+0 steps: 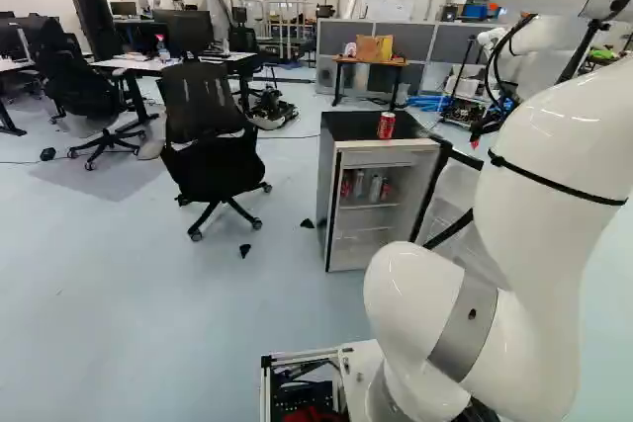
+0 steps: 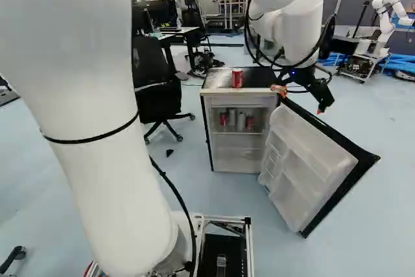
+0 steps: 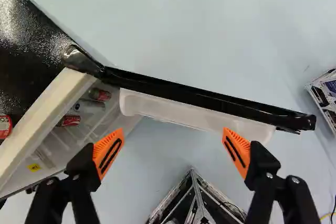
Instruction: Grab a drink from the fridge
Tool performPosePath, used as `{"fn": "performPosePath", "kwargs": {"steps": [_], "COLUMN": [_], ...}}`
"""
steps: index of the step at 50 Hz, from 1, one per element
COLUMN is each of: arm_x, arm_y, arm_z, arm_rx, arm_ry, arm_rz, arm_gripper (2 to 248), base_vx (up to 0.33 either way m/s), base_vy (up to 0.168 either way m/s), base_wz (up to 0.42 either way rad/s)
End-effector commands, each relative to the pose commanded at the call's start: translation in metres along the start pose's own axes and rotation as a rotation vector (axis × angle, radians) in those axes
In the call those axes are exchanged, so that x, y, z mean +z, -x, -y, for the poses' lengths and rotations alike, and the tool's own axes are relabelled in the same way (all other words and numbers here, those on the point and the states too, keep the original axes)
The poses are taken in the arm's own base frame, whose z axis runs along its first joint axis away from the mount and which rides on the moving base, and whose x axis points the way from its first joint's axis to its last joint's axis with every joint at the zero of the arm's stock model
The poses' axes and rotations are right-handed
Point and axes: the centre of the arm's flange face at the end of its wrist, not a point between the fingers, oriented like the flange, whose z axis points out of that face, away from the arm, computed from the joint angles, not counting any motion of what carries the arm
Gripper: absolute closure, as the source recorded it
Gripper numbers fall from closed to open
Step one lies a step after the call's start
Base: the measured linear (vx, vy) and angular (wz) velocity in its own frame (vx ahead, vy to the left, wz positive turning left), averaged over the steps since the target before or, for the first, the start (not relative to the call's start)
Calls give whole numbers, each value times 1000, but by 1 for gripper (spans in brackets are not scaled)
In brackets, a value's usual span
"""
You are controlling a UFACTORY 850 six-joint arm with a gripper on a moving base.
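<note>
From above the fridge [image 2: 220,101]'s swung-out door [image 2: 305,168], bring the empty, wide-spread gripper [image 3: 174,131] around to the fridge's front, lower to the cans [image 2: 241,122] on its inner shelf, and enter level, clear of its frame.

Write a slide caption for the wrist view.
Claw open and empty, fridge door swung out ahead, drink cans inside the fridge, one red can on top.

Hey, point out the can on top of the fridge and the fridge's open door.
Can [image 2: 237,78]: right base view, middle of its side.
Door [image 2: 306,172]: right base view, its pale inner side.
</note>
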Motion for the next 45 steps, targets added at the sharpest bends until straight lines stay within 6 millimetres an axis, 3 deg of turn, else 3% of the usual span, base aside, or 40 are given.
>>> {"fn": "performPosePath", "kwargs": {"steps": [45], "arm_x": [41], "arm_y": [-70], "arm_z": [-29], "arm_rx": [43], "arm_ry": [21], "arm_rz": [3], "arm_gripper": [3], "base_vx": [0], "base_vy": [0], "base_wz": [0]}}
